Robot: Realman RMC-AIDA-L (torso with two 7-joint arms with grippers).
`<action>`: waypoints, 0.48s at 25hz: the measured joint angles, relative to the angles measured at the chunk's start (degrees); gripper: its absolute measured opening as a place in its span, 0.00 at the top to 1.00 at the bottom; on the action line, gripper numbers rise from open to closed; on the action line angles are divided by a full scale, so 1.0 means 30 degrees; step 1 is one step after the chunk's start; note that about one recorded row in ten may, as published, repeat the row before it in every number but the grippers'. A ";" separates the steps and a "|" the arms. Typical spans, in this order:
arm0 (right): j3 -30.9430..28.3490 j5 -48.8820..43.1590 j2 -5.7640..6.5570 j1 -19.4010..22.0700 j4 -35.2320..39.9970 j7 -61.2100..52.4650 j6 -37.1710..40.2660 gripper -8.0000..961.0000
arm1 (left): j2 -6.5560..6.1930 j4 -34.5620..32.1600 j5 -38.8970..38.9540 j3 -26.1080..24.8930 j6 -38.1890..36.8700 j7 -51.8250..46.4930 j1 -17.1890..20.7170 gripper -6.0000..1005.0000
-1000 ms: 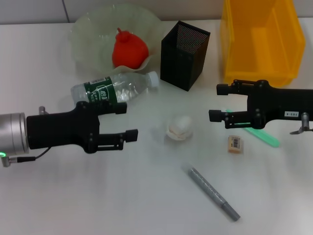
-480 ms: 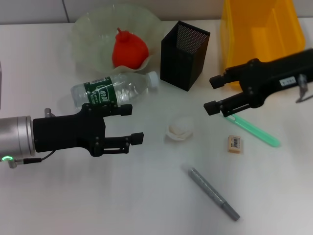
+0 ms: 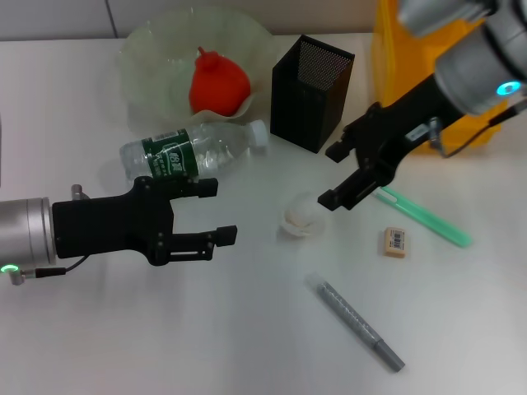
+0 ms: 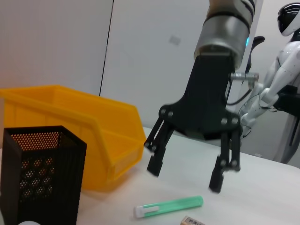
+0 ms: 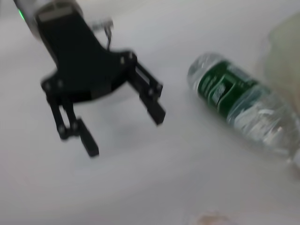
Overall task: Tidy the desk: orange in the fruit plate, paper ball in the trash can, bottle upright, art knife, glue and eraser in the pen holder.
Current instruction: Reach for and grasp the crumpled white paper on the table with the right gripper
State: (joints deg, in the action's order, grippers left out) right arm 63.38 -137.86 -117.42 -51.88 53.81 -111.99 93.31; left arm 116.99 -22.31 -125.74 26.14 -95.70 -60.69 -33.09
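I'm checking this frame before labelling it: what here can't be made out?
- Paper ball, head view: partly covered by the right gripper; contact unclear.
- Trash can inside: hidden by the right arm and the top edge.
- Bottle, right wrist view: motion blur, label unreadable.
- Eraser, left wrist view: cut by the bottom edge.

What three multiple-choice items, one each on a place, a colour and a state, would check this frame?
1. Where is the orange?
A. in the fruit plate
B. in the trash can
C. beside the eraser

2. What colour is the trash can?
A. black
B. yellow
C. green

3. How is the bottle?
A. upright
B. inside the pen holder
C. lying on its side

Answers: 1 A, it sits in the pale-green dish. 2 B, the bin's walls are bright yellow. 3 C, it lies flat on the desk, cap toward the pen holder.
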 joint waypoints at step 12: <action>0.4323 -0.0441 -0.0660 0.0140 -0.0820 0.0134 -0.3758 0.13 | 0.0067 -0.0006 -0.0069 0.0017 0.0798 0.0223 0.0079 0.20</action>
State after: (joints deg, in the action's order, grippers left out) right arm 76.35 -139.18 -119.40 -51.46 51.35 -111.59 82.04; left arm 117.19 -22.33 -125.95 26.19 -93.30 -60.02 -32.85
